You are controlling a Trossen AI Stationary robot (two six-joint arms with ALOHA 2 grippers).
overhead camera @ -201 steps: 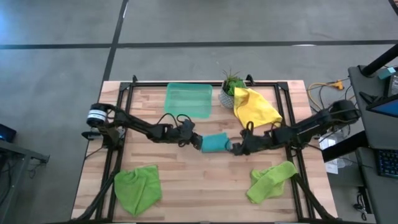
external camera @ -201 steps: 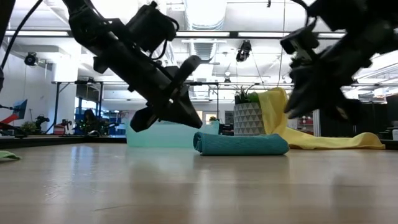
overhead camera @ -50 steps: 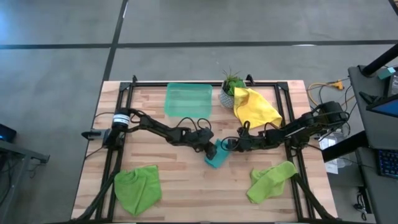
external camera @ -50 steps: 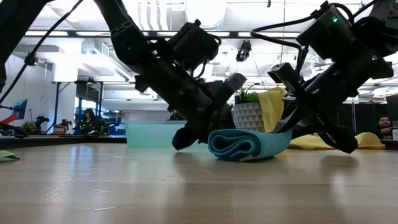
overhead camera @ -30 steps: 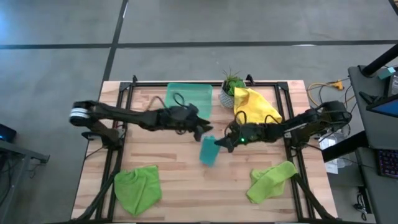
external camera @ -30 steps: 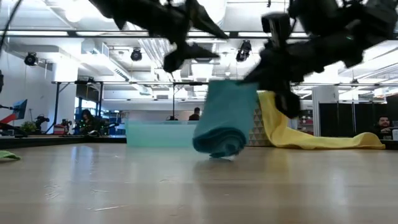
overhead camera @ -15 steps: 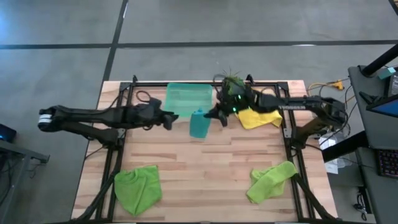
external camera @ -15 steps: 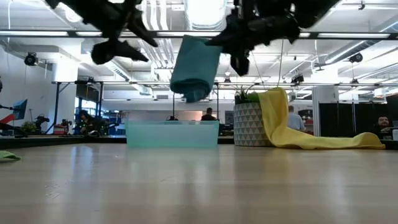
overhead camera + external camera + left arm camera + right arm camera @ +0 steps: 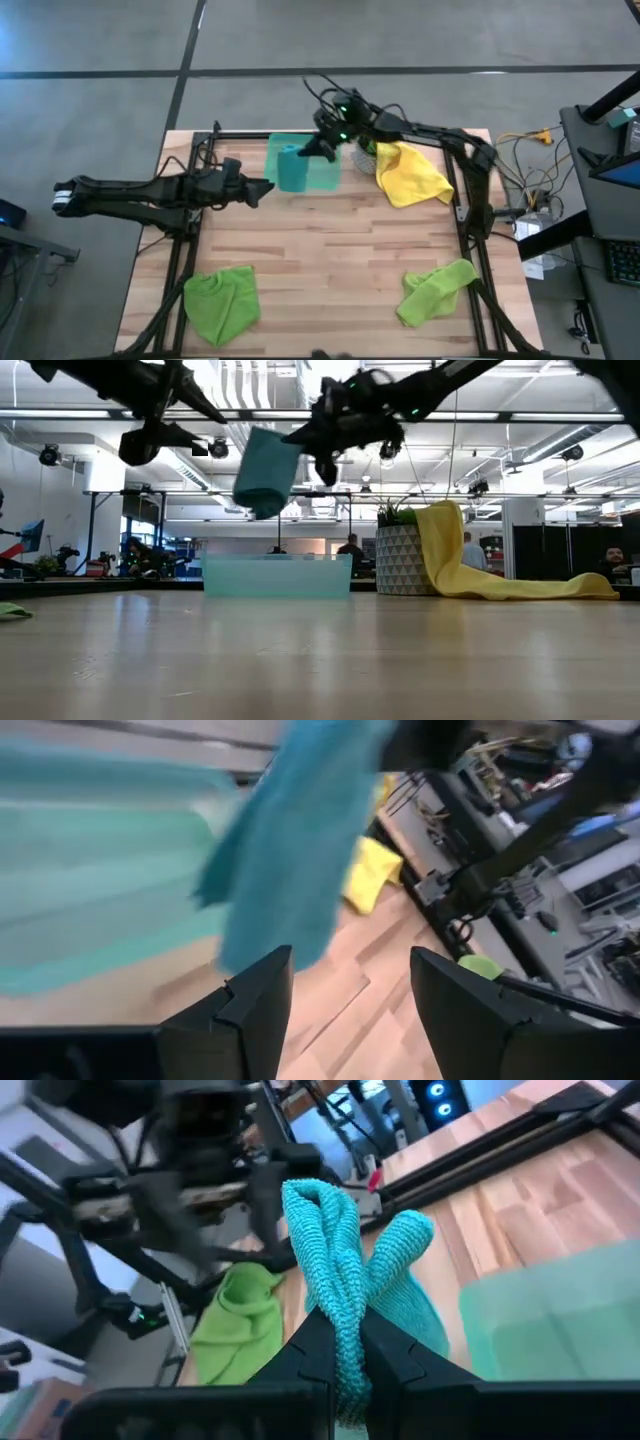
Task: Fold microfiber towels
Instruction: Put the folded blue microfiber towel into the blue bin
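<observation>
Right gripper [image 9: 322,147] clamps the folded blue towel [image 9: 291,168] over the tray [image 9: 325,175] at 12 o'clock, likely to drop it in; left gripper [image 9: 262,188] open, empty.

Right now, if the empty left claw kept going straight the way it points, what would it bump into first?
Probably the teal towel hanging from the right gripper over the green tray. The left gripper, open, points at it, though depth is unclear.

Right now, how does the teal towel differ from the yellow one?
The teal towel is folded into a compact bundle; the yellow towel lies spread and rumpled. The teal towel hangs in the air over the green tray, pinched in the shut right gripper; the yellow towel is ungripped, draped from the plant pot onto the table. Both sit toward the table's far edge.
</observation>
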